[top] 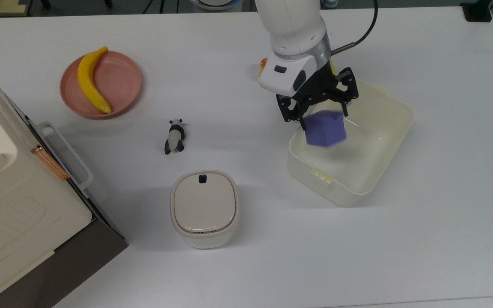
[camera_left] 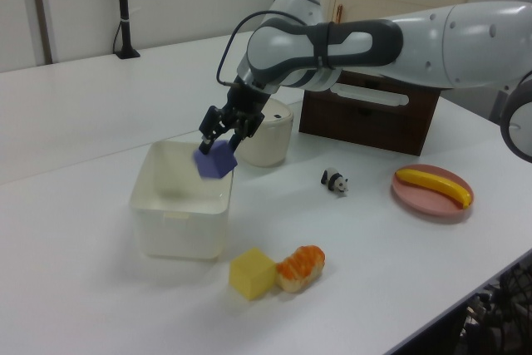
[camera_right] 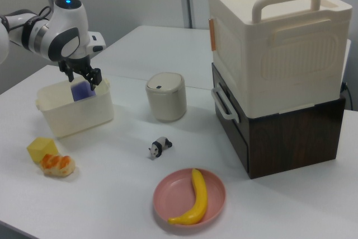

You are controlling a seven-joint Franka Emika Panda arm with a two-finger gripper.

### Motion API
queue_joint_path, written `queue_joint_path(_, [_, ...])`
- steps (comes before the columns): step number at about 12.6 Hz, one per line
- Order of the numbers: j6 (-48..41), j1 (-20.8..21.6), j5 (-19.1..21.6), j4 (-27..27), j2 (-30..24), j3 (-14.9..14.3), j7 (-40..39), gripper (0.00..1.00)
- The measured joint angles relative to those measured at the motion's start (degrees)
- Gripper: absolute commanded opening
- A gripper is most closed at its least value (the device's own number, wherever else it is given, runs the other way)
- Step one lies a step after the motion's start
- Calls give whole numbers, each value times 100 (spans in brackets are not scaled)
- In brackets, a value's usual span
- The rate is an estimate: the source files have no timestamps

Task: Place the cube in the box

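Gripper (top: 321, 114) above the box (top: 390, 141), fingers spread apart, clear of the cube (top: 324, 128). Cube tilted on a corner, blurred, just below the fingertips, over the box's inside near the top view's left wall; in left view, cube (camera_left: 215, 160) at rim level, under the gripper (camera_left: 221, 132); in right view, seen over the box's near rim, gripper (camera_right: 82, 77) right above.

Left to right across the top view: big cream appliance w/ handle (top: 19, 188) on a dark base at far left edge; pink plate (top: 122, 81) w/ banana (top: 91, 81) lying on it; panda figure (top: 174, 136) lying on table (top: 443, 214); lidded bin w/ black button (top: 204, 208) nearer bottom edge; then arm + box.

Left view: yellow cube (camera_left: 253, 273) touching orange-topped food piece (camera_left: 300, 267), both just beside the box (camera_left: 179, 230) toward the camera.
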Motion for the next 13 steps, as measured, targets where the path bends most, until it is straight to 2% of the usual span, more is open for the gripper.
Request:
queue_joint_path(5, [-55, -36, -88, 109, -56, -6, 537, 100])
queue_joint_path(7, [-543, -233, -631, 147, -186, -15, 1007, 100])
queue_joint_path(10, [-1669, -573, -1848, 168, -468, -23, 1575, 100])
queue_joint_path(12, [-2228, -704, -2338, 173, -712, -26, 1687, 100])
queue_joint_path(13, [-2352, -756, -2456, 174, -797, -28, 1690, 100])
